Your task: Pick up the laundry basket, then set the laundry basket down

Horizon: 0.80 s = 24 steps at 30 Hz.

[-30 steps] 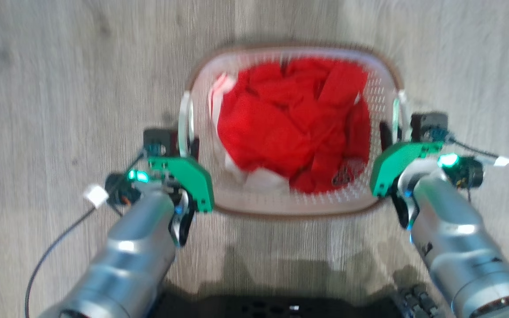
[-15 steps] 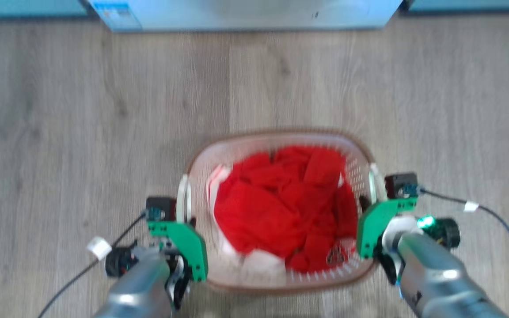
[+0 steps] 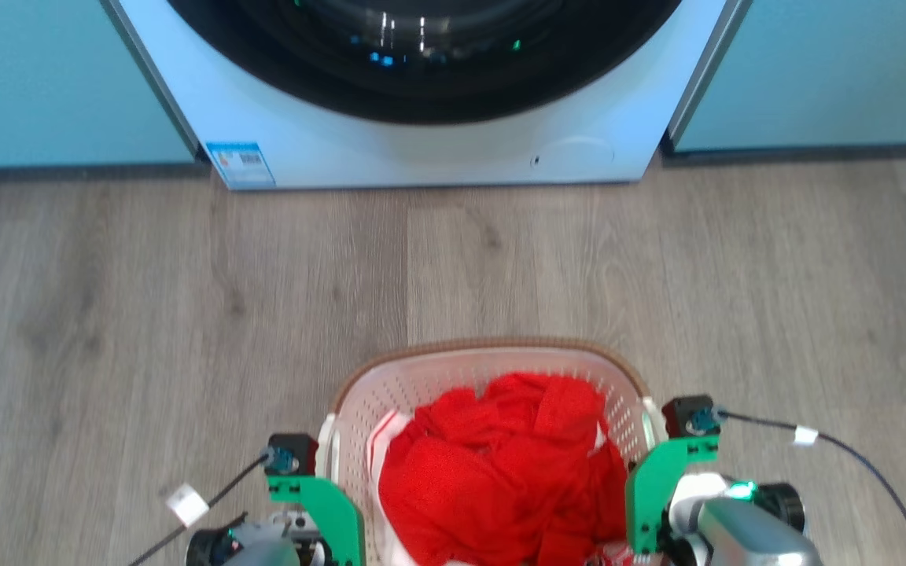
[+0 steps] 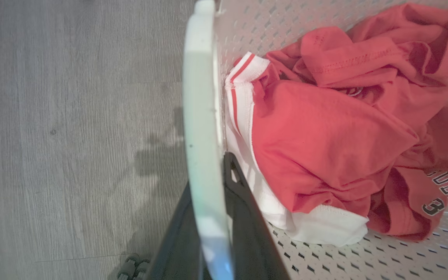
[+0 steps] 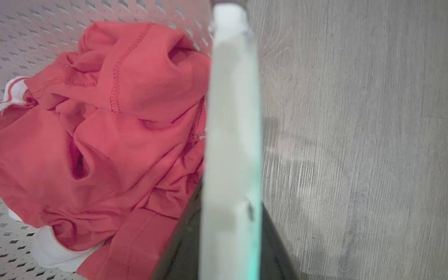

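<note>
head: laundry basket (image 3: 492,344) low centre, long axis L-R across robot, neither side nearer; washer (image 3: 421,149) well ahead.
L wrist: left gripper (image 4: 208,182) pinching L handle (image 4: 200,97).
R wrist: right gripper (image 5: 231,202) pinching R handle (image 5: 231,97).

I see laundry basket (image 3: 421,385) upright at bottom centre of head view, over wood floor (image 3: 185,314), well short of washing machine (image 3: 421,149). White perforated walls, brown woven-look rim (image 3: 492,344), red garment (image 3: 492,472) heaped inside. Left handle (image 4: 202,116) pinched in left end effector (image 4: 208,171), right handle (image 5: 231,116) in right end effector (image 5: 230,202).
</note>
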Tool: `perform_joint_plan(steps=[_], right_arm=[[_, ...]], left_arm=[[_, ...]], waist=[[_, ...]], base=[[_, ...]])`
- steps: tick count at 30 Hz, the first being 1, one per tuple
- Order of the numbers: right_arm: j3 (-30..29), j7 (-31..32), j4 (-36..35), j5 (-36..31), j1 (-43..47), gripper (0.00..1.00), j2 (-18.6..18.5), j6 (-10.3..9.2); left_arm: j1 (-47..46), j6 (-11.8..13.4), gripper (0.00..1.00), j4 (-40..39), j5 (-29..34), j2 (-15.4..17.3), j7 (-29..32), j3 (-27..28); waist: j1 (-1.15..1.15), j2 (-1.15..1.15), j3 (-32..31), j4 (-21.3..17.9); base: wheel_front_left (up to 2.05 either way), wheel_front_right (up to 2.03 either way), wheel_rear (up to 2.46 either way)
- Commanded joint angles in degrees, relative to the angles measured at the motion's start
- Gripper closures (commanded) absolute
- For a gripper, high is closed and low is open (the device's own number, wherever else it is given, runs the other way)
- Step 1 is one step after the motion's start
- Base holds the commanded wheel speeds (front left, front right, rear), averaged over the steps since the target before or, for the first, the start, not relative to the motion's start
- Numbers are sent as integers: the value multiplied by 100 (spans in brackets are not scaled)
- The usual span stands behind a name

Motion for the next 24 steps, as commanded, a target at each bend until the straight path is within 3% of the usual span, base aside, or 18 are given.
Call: perform_joint_plan(steps=[1, 24], right_arm=[[232, 55, -32, 25, 166, 100, -30, 32], [1076, 251, 12, 791, 418, 100, -30, 32]], left_arm=[[-153, 8, 100, 32, -10, 218, -50, 78], [6, -45, 100, 171, -198, 218, 152, -353]], waist=[[1, -1, -234, -24], [1, -1, -969, 3]], base=[[0, 0, 0], [0, 0, 0]])
